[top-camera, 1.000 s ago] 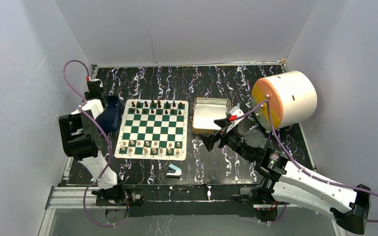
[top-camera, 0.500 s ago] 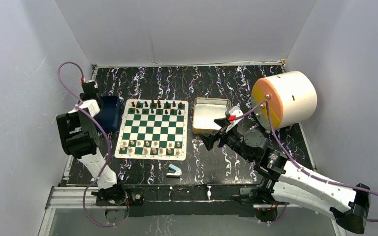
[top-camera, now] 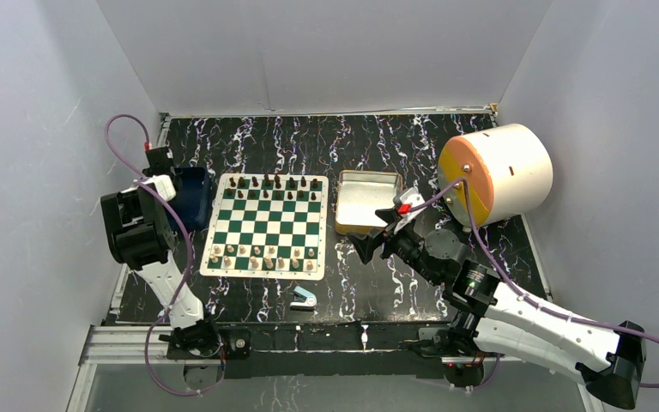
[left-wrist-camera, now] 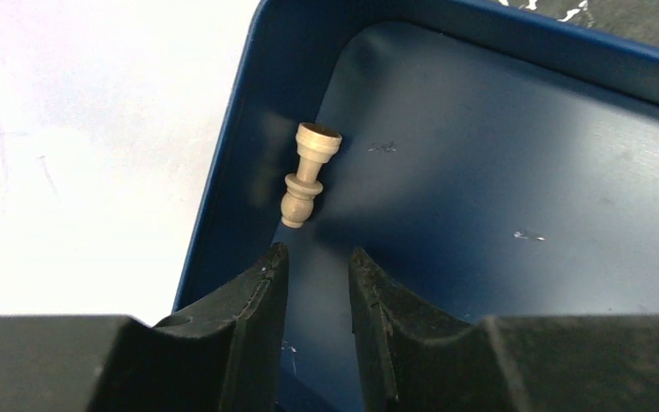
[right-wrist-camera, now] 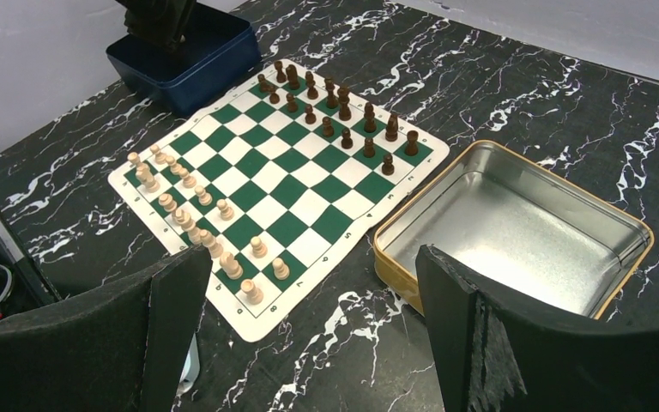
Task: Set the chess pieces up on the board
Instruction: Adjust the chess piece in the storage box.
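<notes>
Left wrist view only: left pincer [left-wrist-camera: 317,253] narrowly parted, pinching nothing, low inside blue tray [left-wrist-camera: 498,172]. One pale piece [left-wrist-camera: 307,174] lying just ahead of the fingertips, slightly left, against tray wall; not discernible from overhead.

Right wrist view only: right pincer [right-wrist-camera: 311,253] spread wide, empty. Board [right-wrist-camera: 285,182] on counter [right-wrist-camera: 498,94] ahead of it. Pale rows [right-wrist-camera: 190,215] nearer its left finger, dark rows [right-wrist-camera: 343,107] farther off. Open tin [right-wrist-camera: 515,223] ahead of right finger, just beside board. Printed marks on board border too small to read.

Overhead only: stapler [top-camera: 303,298], left of right pincer.
</notes>
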Controlling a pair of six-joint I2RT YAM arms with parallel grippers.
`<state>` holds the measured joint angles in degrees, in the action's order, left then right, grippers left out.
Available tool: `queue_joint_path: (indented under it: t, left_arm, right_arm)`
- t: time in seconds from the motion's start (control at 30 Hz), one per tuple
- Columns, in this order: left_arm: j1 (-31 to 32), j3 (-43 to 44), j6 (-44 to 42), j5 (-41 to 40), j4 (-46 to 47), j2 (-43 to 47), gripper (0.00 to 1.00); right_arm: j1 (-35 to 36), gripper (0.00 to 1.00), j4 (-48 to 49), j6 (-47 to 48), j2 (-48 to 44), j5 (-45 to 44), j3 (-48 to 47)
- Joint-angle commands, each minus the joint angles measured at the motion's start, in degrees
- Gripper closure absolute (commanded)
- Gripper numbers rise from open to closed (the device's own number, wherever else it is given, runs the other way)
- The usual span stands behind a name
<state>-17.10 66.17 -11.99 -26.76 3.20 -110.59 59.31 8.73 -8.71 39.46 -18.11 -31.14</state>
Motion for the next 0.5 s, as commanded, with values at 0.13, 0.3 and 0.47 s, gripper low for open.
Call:
queue_joint_path:
  t: [0.13,0.3,0.47]
  left_arm:
    - [-1.13,0.82,-0.65,-2.03,1.46,0.75,0.68]
    - [-1.26,2.0,-1.35,-1.9,0.92,-1.03,0.68]
    - [-1.31,3.71,-0.88,1.01,-1.77,-2.37,0.69]
  right_arm:
    - [-0.08,0.01,4.86,2.89,0.46,-0.86,0.1]
    - [-0.01,0.02,4.38,3.95,0.04,-1.35,-0.42]
    - [-0.04,0.01,4.54,3.42,-0.62,-1.4,-0.34]
